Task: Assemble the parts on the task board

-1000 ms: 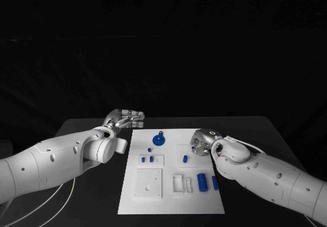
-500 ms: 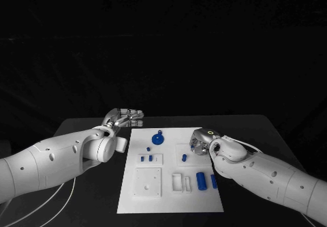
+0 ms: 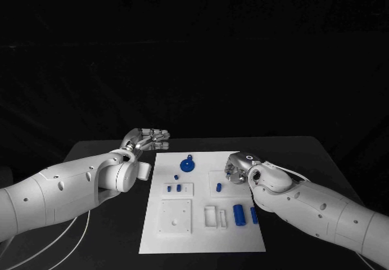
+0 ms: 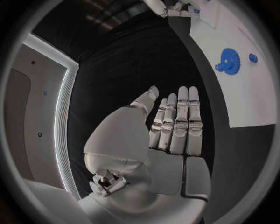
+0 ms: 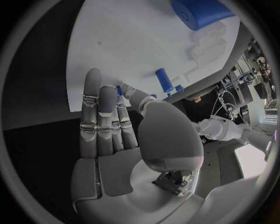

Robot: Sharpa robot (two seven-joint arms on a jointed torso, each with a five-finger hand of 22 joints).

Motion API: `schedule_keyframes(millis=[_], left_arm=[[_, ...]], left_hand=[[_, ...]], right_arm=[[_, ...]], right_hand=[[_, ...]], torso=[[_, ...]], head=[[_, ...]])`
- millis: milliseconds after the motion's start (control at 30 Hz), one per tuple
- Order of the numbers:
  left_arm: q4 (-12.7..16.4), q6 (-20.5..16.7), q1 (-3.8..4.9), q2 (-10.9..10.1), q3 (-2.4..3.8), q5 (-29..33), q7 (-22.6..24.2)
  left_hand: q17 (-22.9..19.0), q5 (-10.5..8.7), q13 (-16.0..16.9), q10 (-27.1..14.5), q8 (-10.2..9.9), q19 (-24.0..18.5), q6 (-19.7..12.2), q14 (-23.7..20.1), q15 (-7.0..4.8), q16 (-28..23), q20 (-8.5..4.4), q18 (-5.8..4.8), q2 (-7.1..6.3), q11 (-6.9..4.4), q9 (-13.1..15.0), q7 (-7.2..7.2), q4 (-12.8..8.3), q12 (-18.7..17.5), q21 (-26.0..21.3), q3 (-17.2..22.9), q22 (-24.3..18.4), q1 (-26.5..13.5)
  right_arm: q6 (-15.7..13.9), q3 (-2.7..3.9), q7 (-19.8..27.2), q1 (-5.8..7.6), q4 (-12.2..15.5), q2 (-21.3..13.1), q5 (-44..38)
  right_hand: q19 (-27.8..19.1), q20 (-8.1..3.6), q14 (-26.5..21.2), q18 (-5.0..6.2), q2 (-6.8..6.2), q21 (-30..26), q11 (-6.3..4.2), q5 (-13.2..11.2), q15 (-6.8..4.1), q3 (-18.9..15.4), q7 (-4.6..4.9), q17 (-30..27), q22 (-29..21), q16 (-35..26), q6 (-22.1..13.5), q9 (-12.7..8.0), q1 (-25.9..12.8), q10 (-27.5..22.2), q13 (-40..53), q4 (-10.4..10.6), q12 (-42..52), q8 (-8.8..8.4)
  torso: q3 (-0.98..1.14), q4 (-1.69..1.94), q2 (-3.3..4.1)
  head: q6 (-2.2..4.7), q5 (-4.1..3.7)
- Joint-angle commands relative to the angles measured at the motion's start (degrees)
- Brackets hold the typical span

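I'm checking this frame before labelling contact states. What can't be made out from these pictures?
- Head view: the right hand hides the task board beneath it.
- Right wrist view: a small blue part sits behind the fingers; whether it is held cannot be told.
- Right wrist view: the large blue cylinder is cut by the circle's rim.
- Head view: the small parts' shapes are too small.

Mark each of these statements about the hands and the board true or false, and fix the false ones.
1. The left hand holds a blue part. False: it holds nothing, and its fingers lie straight.
2. A blue gear lies at the far end of the white board. True.
3. The right hand is over the board's right side. True.
4. The left hand is over the middle of the board. False: it is over the black table, beside the board's far left corner.
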Motion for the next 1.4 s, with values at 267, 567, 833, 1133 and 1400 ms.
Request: schedule_keyframes(millis=[267,567,833,1133,1400], left_arm=[[-0.1,-0.1,0.11,0.2,0.08,0.6,0.1],[-0.3,0.1,0.13,0.1,0.09,-0.2,-0.3],[-0.7,0.3,0.15,0.1,0.08,-0.9,-0.5],[-1.6,0.5,0.2,0.1,0.08,-1.0,-0.7],[-2.5,1.2,0.22,0.1,0.08,-1.1,-1.0]], left_hand=[[0.0,0.28,0.0,-0.6,0.1,0.1,-0.4,-0.5,0.15,-0.1,0.44,0.02,-0.37,0.12,0.1,0.07,0.0,0.0,0.3,-0.5,-0.4,-0.3],[0.0,0.3,0.0,-0.7,0.1,0.1,-0.4,-0.6,0.19,-0.1,0.46,0.03,-0.31,0.15,0.1,0.1,-0.2,0.0,0.3,-0.5,-0.6,-0.1],[0.0,0.31,0.0,-0.9,0.1,0.0,-0.5,-0.8,0.25,-0.1,0.52,0.02,-0.33,0.21,0.1,0.12,-0.3,0.0,0.3,-0.6,-0.8,-0.1],[0.0,-0.07,0.0,-0.9,0.1,0.1,-0.5,-0.7,0.25,-0.1,0.56,0.03,-0.19,0.21,0.1,0.12,0.0,0.0,0.3,-0.8,-1.0,-0.3],[0.1,-0.74,0.0,-0.7,0.2,0.2,-0.4,-0.7,0.27,-0.1,0.62,-0.01,0.08,0.14,0.1,0.01,0.4,0.0,0.3,-1.5,-1.6,-0.4]], right_arm=[[0.0,-0.42,-2.2,-0.51,0.0,0.3,-1.5],[-2.5,-0.44,-2.9,-0.51,0.1,0.0,-2.0],[-4.9,-0.43,-1.5,-0.51,0.6,-0.4,0.1],[-7.9,-0.14,2.2,-0.51,0.8,-1.5,5.0],[-9.3,0.93,4.5,-0.51,1.9,-2.7,9.1]], right_hand=[[0.6,-1.23,-0.3,-0.96,0.9,1.8,-0.57,-0.4,-1.08,2.7,-0.17,0.2,2.3,0.7,1.6,0.1,0.9,2.3,0.1,-1.3,-0.1,-0.03],[-1.0,-1.98,-0.4,-1.06,1.0,3.7,-1.2,0.6,-1.82,6.0,-0.73,0.1,5.3,0.4,3.7,0.1,0.6,4.9,0.2,-3.1,-0.1,-0.04],[-1.4,-2.04,-0.3,-1.06,0.89,3.9,-1.35,0.4,-1.92,6.4,-0.86,0.2,6.6,0.3,4.2,0.1,0.3,5.4,0.2,-3.2,-0.1,-0.03],[-1.2,-2.06,-0.3,-1.14,1.16,3.5,-1.38,0.3,-1.93,6.0,-0.87,0.1,6.8,0.2,4.2,0.1,0.1,5.4,0.2,-3.1,-0.1,-0.02],[-1.0,-2.07,-0.3,-1.19,1.37,3.0,-1.4,1.0,-1.94,5.4,-0.87,0.2,7.0,0.2,4.2,0.1,0.0,5.4,0.2,-3.2,-0.1,-0.04]], torso=[[-0.07,0.01,0.0],[-0.08,0.05,-0.04],[-0.04,0.07,-0.05],[-0.03,-0.16,-0.02],[0.0,-0.03,-0.06]], head=[[-0.21,-0.1],[-0.33,-0.2],[-0.3,-0.09],[-0.09,0.23],[0.08,0.09]])
